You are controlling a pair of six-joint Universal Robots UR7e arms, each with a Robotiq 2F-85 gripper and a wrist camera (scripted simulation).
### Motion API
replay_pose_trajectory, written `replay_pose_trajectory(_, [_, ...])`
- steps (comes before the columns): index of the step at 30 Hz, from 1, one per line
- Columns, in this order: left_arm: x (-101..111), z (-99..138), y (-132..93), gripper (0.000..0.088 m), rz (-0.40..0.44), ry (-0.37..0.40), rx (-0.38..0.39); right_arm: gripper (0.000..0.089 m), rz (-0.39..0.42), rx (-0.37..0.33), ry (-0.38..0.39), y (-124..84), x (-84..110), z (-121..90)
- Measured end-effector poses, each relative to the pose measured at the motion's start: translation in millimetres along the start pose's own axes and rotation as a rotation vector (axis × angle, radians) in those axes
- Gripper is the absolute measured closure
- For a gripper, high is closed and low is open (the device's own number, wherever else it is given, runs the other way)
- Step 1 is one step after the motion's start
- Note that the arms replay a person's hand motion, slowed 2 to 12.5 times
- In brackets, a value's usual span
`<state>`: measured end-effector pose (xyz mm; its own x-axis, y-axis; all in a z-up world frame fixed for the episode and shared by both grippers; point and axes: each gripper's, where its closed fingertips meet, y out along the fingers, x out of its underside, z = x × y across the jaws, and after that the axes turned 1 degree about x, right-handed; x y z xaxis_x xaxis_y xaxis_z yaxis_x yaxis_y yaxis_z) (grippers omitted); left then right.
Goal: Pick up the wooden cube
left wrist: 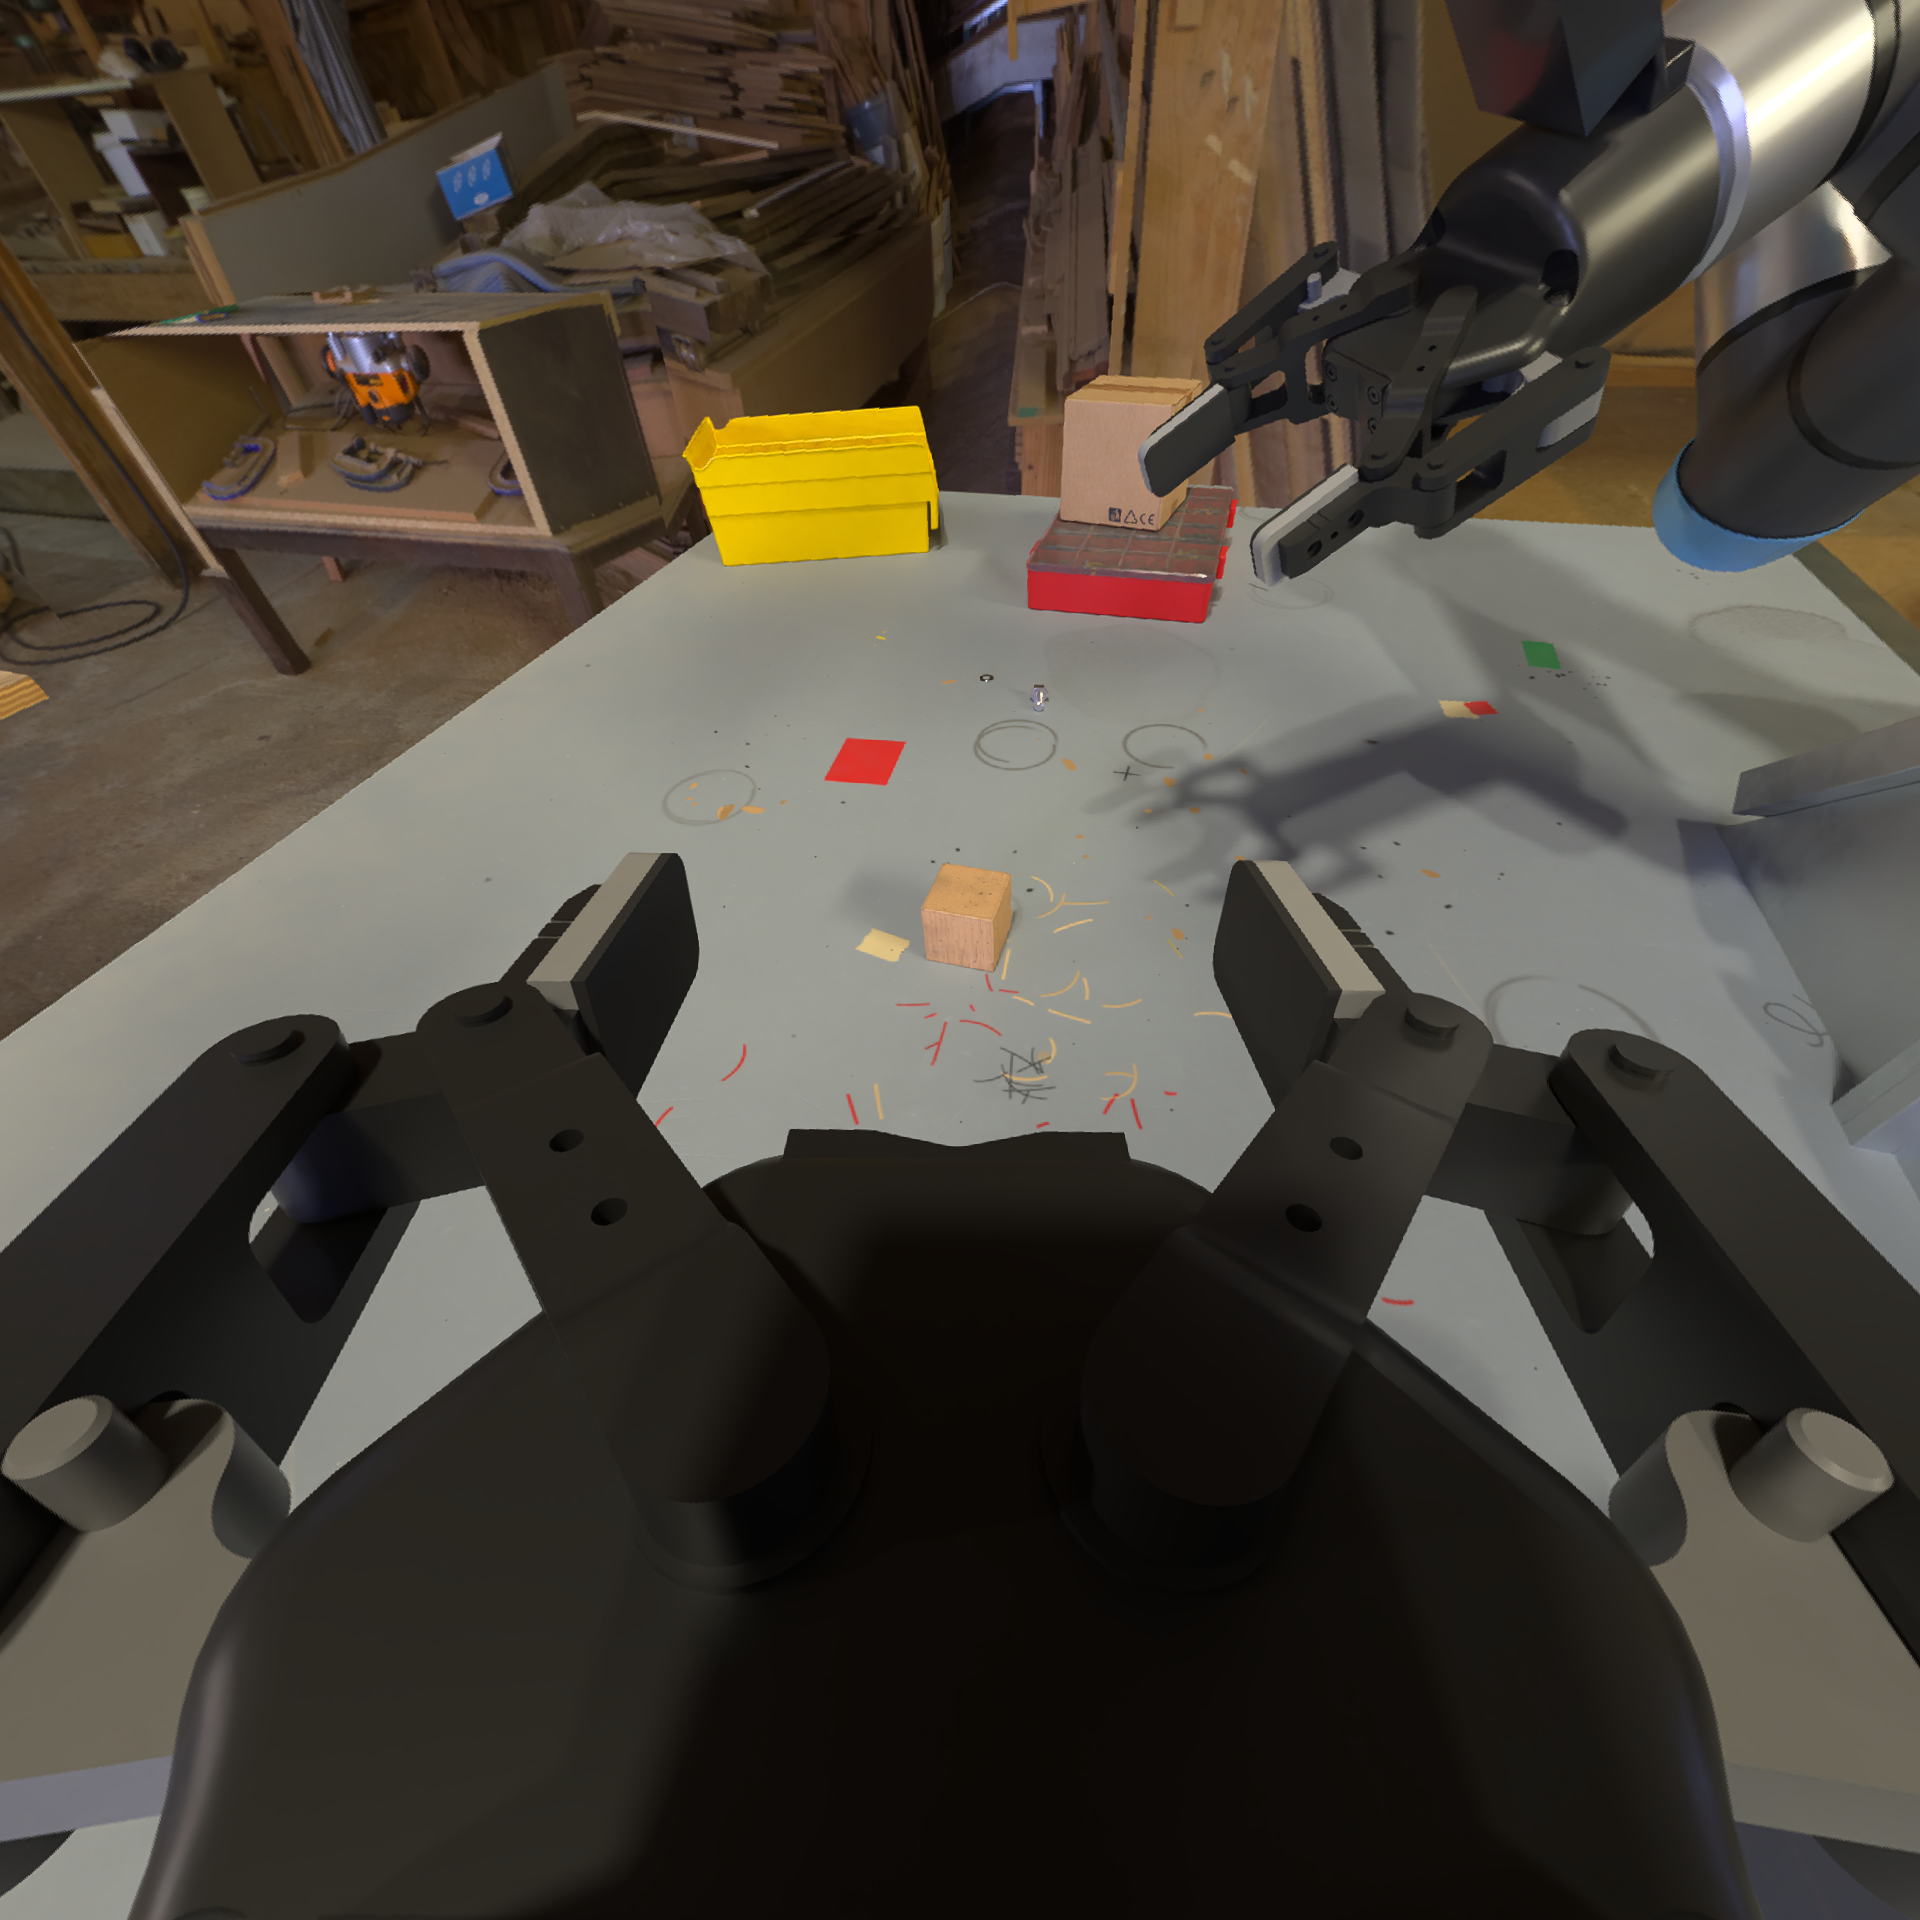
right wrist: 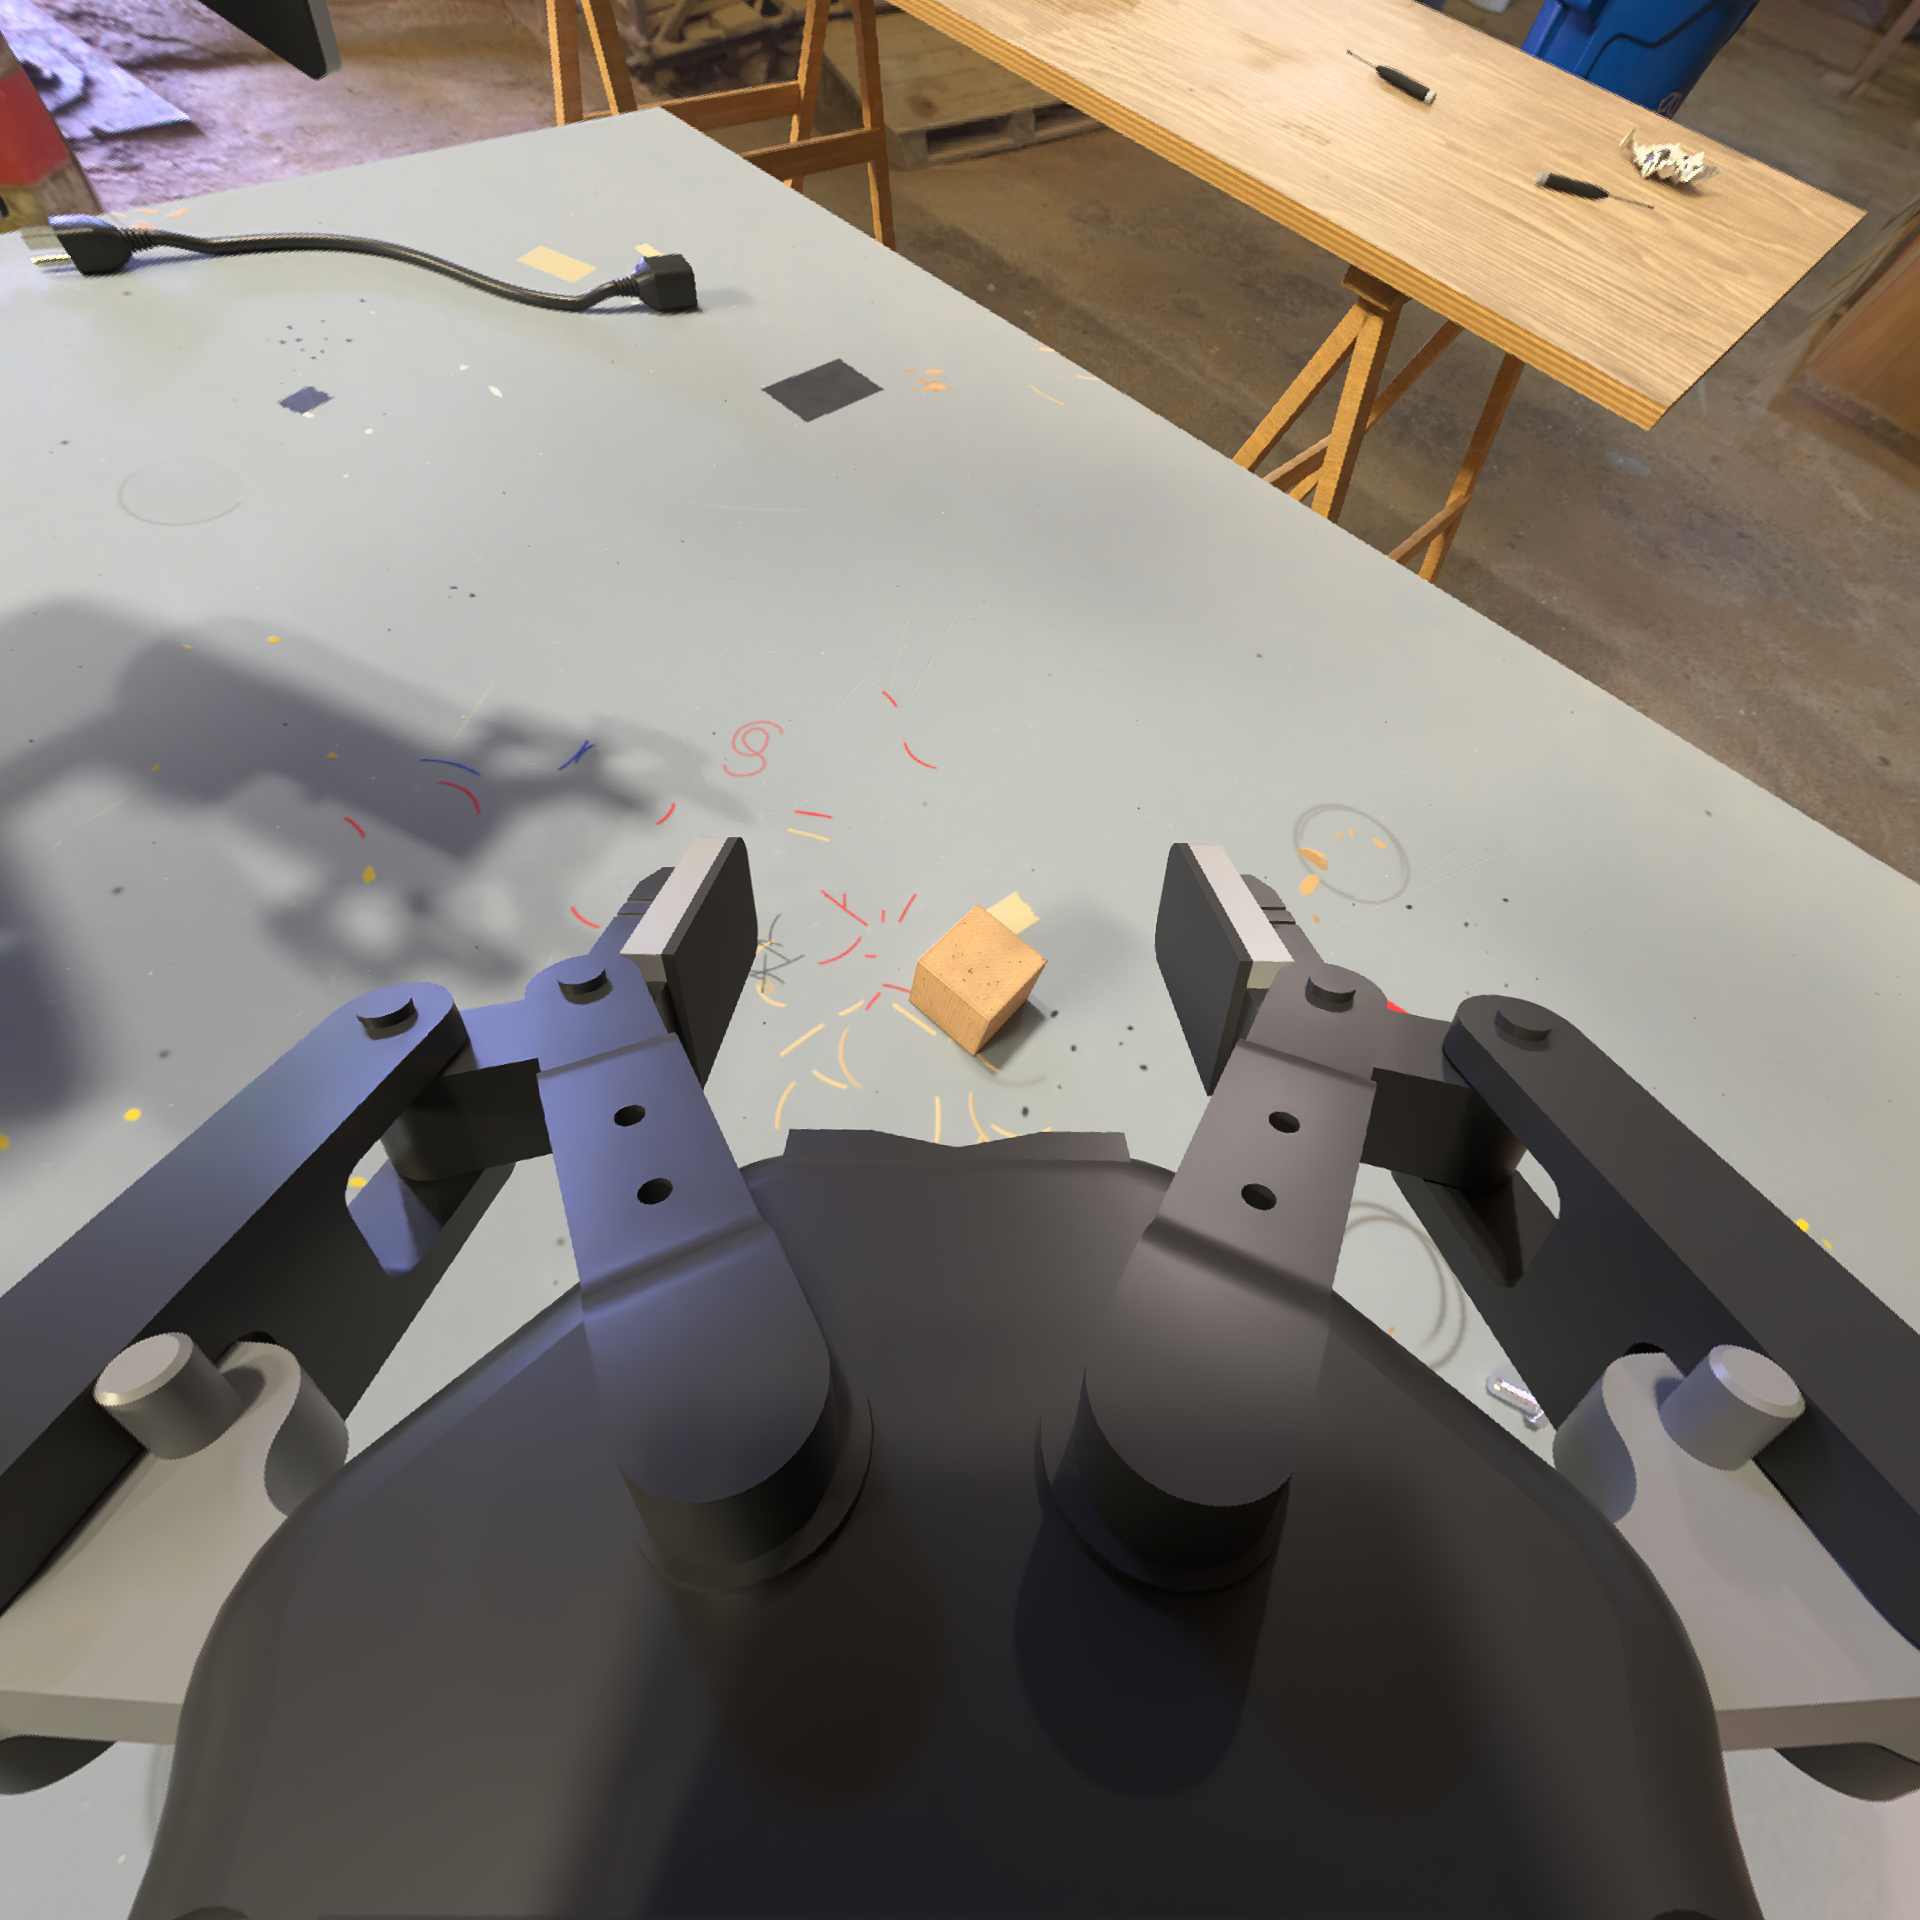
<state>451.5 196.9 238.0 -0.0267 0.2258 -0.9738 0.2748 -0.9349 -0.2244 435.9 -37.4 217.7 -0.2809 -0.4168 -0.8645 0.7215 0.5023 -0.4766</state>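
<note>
Grey table (left wrist: 416,935) carries a yellow bin (left wrist: 816,483) and a red case (left wrist: 1122,571) at the far edge. Left gripper (left wrist: 956,935) spread wide, empty; right gripper (right wrist: 956,935) likewise wide, empty. Wooden cube (left wrist: 966,916) sits on the table ahead of both, untouched.

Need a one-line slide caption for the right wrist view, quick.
Open right pincer poised above the wooden cube on the grey table, black cable lying beyond.
</note>
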Motion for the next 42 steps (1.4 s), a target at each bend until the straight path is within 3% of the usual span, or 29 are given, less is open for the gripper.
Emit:
replay_pose_trajectory(35, [4.5,2.6,7.2,0.0028,-0.018,-0.001,0.015,0.0215,-0.026,0.004,-0.008,2.6,6.6,2.6])
replay_pose_trajectory(42, [4.0,4.7,8.1,0.0028,-0.023,0.000,0.022,0.0215,-0.062,0.005,-0.064,4.8,12.9,6.1])
